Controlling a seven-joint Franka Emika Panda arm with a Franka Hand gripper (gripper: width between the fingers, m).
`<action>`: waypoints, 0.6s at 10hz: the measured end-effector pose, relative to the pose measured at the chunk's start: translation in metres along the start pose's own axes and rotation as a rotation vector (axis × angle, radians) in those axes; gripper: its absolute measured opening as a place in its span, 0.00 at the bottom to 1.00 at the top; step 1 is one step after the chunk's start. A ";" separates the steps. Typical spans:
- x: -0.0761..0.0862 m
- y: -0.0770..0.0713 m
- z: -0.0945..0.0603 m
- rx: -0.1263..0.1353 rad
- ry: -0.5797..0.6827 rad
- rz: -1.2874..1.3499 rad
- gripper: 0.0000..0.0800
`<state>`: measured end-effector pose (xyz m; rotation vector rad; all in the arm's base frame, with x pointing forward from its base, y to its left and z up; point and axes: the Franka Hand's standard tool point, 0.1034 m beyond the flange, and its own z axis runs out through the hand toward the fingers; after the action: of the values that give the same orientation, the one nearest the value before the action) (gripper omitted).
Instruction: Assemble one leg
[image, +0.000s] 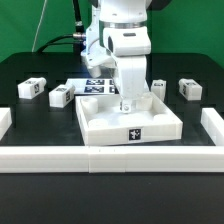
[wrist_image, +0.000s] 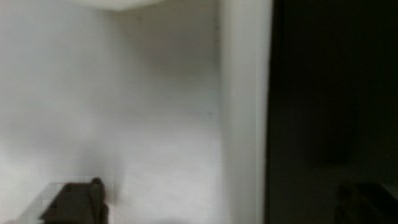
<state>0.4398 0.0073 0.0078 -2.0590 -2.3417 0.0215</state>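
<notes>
Leg lies on the black table just beside the tray-like piece, on the exterior view's left, while my gripper straddles that piece's back wall, fingers spread wide, grasping nothing.

The tray's back wall stands between the hand's fingers; bare table lies open between tray and border rails.

A chunky white tagged leg lies beside another leg on the exterior view's left.
</notes>
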 end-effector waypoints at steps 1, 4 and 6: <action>0.000 0.000 0.000 0.000 0.000 0.000 0.65; 0.000 0.000 0.000 0.001 0.000 0.000 0.29; 0.000 0.000 0.000 0.000 0.000 0.000 0.08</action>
<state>0.4394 0.0073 0.0076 -2.0589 -2.3414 0.0219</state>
